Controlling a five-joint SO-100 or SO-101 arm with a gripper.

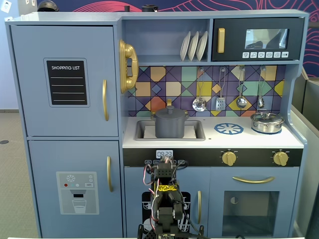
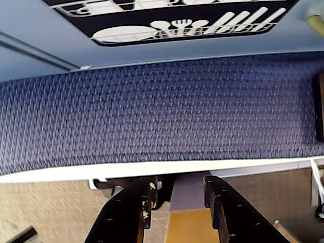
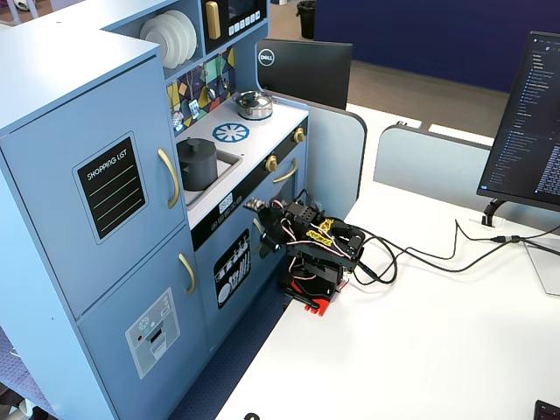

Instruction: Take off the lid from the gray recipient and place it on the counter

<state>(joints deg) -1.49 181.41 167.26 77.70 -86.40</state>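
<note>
Bright, even light; perhaps slightly soft

The arm [image 3: 315, 249] sits folded low, its hand [image 2: 178, 195] slightly parted and holding nothing.

in your angled fixed view, the gray recipient [image 3: 198, 166] sits in the sink recess of the counter [image 3: 262, 122] with the lid [image 3: 195, 143] on top. the silver pot [image 3: 254, 105] stands at the far end. the arm is folded on the white table [image 3: 411, 350], its gripper [image 3: 259, 229] near the kitchen front.
</note>
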